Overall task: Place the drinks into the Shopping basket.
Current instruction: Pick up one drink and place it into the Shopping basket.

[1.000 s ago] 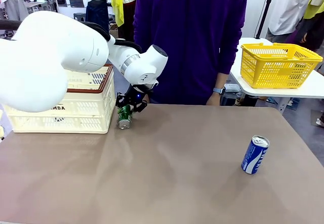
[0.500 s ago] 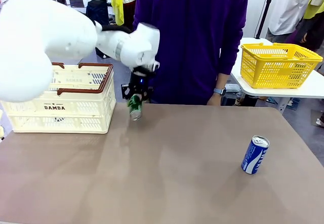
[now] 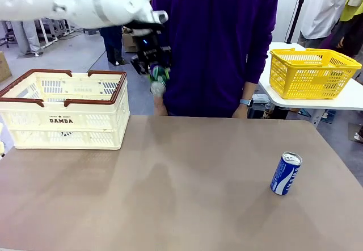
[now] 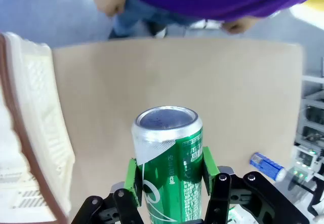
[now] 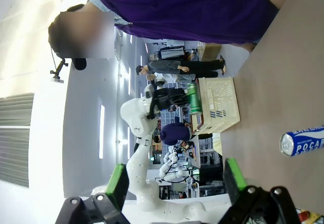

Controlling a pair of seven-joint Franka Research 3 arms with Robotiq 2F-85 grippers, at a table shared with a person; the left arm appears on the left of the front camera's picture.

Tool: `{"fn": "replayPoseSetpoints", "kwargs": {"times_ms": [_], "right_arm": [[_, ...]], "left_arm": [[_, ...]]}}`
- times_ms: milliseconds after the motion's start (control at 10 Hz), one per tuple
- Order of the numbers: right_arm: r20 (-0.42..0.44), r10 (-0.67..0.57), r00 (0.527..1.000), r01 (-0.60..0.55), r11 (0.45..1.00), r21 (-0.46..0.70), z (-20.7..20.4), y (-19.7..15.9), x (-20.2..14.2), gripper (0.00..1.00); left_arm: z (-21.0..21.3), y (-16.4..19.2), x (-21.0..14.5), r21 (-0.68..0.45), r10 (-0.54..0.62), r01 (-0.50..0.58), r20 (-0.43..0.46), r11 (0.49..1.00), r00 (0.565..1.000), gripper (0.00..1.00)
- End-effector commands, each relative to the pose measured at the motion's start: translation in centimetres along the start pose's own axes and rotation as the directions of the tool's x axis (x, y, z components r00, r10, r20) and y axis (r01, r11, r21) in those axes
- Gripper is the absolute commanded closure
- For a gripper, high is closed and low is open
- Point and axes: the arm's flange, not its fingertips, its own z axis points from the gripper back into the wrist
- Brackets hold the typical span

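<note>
- The slim green drink can with white markings and a silver top (image 3: 157, 82) is in the air above the far edge of the table, clear of the tabletop and higher than the basket's rim.
- The left gripper (image 3: 155, 75) is clenched on this can. In the left wrist view its green pads (image 4: 208, 162) press on opposite sides of the can body.
- The can's long axis runs along the fingers, with the silver end pointing away from the wrist. From the front the can reads as tilted, not upright.
- The large cream-white slotted plastic crate with the dark brown rim (image 3: 68, 101) stands at the far left corner of the light brown table (image 3: 187, 200).
- Key relation: the held can hangs just beyond the crate's right end wall, so the opening lies to the robot's left of the can and below it. Judged next move: travel left over the rim, then lower and release. The rim's near corner is the likely contact hazard.
- The crate interior shows no drink can in the front view. One can is in transit.
- A second slim can, blue with white lettering (image 3: 285, 173), stands near the right edge of the table, well apart from the crate.
- The right gripper (image 5: 172, 179) has its jaws spread wide and grasps nothing. The blue can lies on its side of the table.
- A person in a purple top (image 3: 215, 41) stands at the far edge, hands off the table.
</note>
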Motion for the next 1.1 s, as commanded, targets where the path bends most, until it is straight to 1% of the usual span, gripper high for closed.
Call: {"fn": "replayPoseSetpoints", "kwargs": {"times_ms": [0, 100, 200, 300, 400, 500, 600, 700, 800, 900, 1000], "right_arm": [[-0.002, -0.014, 1.0, 0.014, 1.0, 0.005, 0.1, 0.5, -0.1, 0.0], [-0.002, -0.014, 1.0, 0.014, 1.0, 0.005, 0.1, 0.5, -0.1, 0.0], [-0.002, -0.014, 1.0, 0.014, 1.0, 0.005, 0.1, 0.5, -0.1, 0.0], [-0.002, -0.014, 1.0, 0.014, 1.0, 0.005, 0.1, 0.5, -0.1, 0.0], [-0.002, -0.014, 1.0, 0.014, 1.0, 0.005, 0.1, 0.5, -0.1, 0.0], [-0.002, -0.014, 1.0, 0.014, 1.0, 0.005, 0.1, 0.5, -0.1, 0.0], [-0.002, -0.014, 1.0, 0.014, 1.0, 0.005, 0.1, 0.5, -0.1, 0.0], [-0.002, -0.014, 1.0, 0.014, 1.0, 0.005, 0.1, 0.5, -0.1, 0.0], [-0.002, -0.014, 1.0, 0.014, 1.0, 0.005, 0.1, 0.5, -0.1, 0.0], [-0.002, -0.014, 1.0, 0.014, 1.0, 0.005, 0.1, 0.5, -0.1, 0.0], [-0.002, -0.014, 1.0, 0.014, 1.0, 0.005, 0.1, 0.5, -0.1, 0.0]], "left_arm": [[5.4, 5.3, -0.1, -0.184, -0.056, 0.064, 0.051, 0.981, 0.997, 1.0], [8.2, 8.2, 0.9, -0.221, -0.064, 0.069, 0.027, 0.973, 0.998, 1.0], [10.0, 10.9, 1.2, -0.232, -0.072, 0.067, -0.012, 0.97, 0.997, 1.0], [11.5, 13.6, 1.6, -0.19, 0.0, 0.002, 0.011, 0.982, 1.0, 1.0], [12.6, 16.2, 1.8, -0.168, -0.013, 0.011, -0.015, 0.986, 1.0, 1.0], [12.8, 19.1, 1.7, -0.16, -0.005, 0.002, -0.017, 0.987, 1.0, 1.0], [11.9, 21.4, 2.3, -0.112, 0.088, -0.082, 0.046, 0.99, 0.995, 1.0], [10.2, 23.3, 2.8, -0.093, 0.163, -0.156, 0.081, 0.983, 0.983, 1.0], [8.0, 24.3, 3.2, -0.044, 0.222, -0.219, 0.108, 0.975, 0.969, 1.0], [5.8, 24.7, 3.6, -0.015, 0.223, -0.222, 0.09, 0.975, 0.971, 1.0], [3.4, 24.9, 3.9, 0.039, 0.234, -0.238, 0.087, 0.971, 0.968, 1.0]]}}
